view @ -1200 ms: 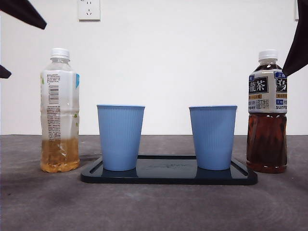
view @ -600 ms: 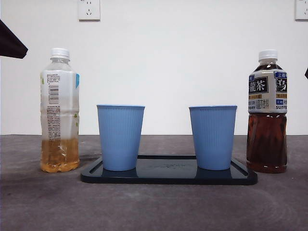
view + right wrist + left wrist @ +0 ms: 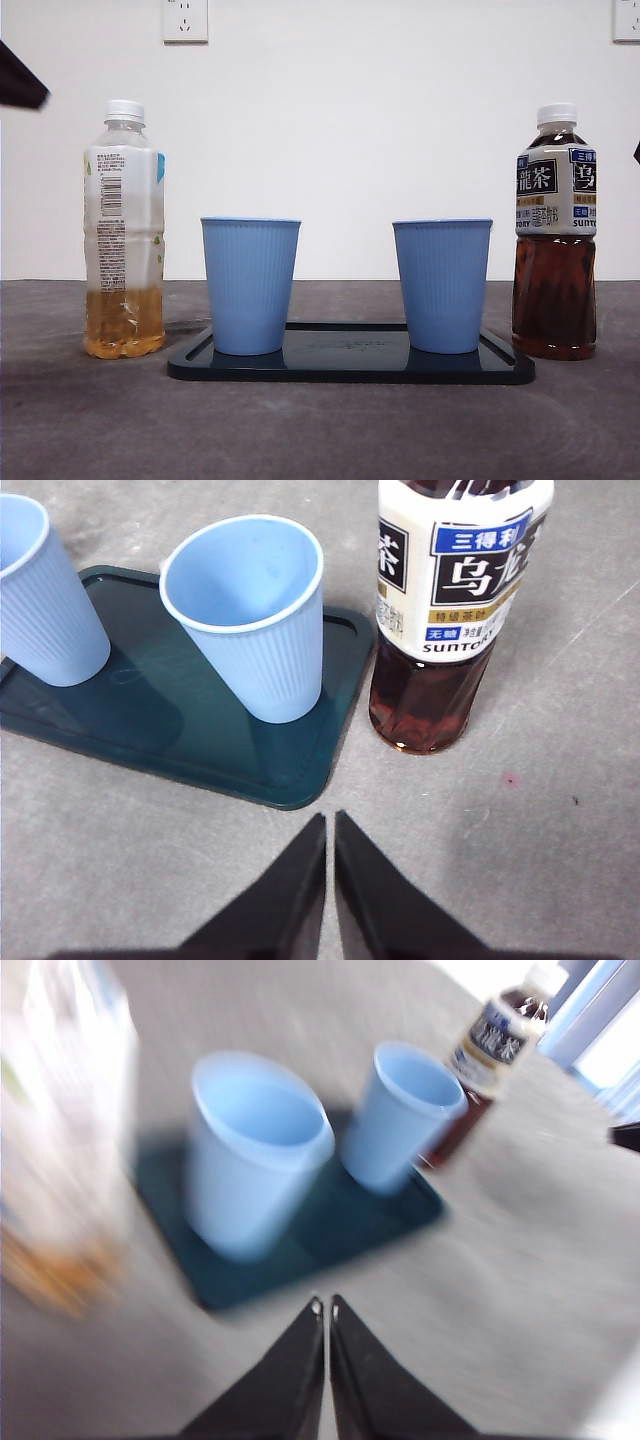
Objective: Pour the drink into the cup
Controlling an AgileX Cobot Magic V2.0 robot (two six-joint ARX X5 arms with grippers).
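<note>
Both arms have pulled back out of the front view; only a dark blurred tip remains at the upper left edge. Left gripper (image 3: 327, 1308) jaws pressed together, empty, above the table near the tray. Right gripper (image 3: 330, 822) same, narrow, holding nothing. Two ribbed blue plastic cups (image 3: 250, 285) (image 3: 443, 285) stand upright on the dark flat tray (image 3: 350, 368). Capped clear bottle of amber drink (image 3: 124, 230) stands left of the tray, capped dark oolong tea bottle (image 3: 555, 232) right, both upright on the grey table (image 3: 320, 430).
</note>
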